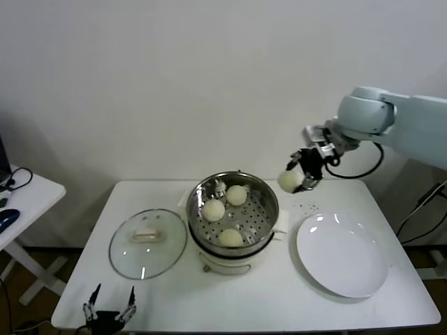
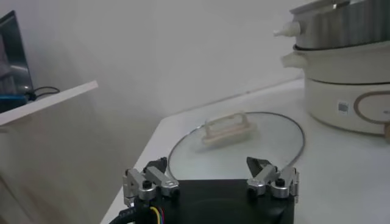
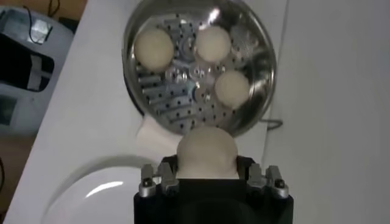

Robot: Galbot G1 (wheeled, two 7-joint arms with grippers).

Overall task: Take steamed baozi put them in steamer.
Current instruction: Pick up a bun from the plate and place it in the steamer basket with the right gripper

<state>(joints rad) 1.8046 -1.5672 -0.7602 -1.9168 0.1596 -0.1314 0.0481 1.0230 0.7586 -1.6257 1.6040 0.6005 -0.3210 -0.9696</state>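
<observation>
From the head camera I see a white rectangular table [image 1: 174, 307] set against a plain white wall [image 1: 174, 84], with a second white side table [image 1: 28, 192] at nine o'clock carrying dark cables. At the centre stands the round shiny stainless-steel steamer [image 1: 234, 209] on its cream-white cooker base, three small cream-white domed steamed baozi [image 1: 214, 209] resting on its perforated floor. A flat round glass lid [image 1: 148, 242] lies on the table just beside it at nine o'clock, and an empty round white plate [image 1: 342, 255] lies at four o'clock. My right gripper [image 1: 302, 174] hangs in the air at two o'clock from the steamer, above the table, pinching the fourth bun [image 1: 290, 180]. My left gripper [image 1: 110, 309] sits parked at the near table edge, at seven o'clock.

On the left wrist camera the left gripper [image 2: 210, 176] has its fingers spread wide, nothing between them; beyond lie the glass lid [image 2: 237, 143] and the cooker base, whose front panel carries a small mark I cannot read.

On the right wrist camera the right gripper [image 3: 210, 176] clamps the smooth, pale, unmarked bun [image 3: 206, 149], with the steamer [image 3: 198, 67] and its three buns below and the plate [image 3: 91, 189] alongside.
</observation>
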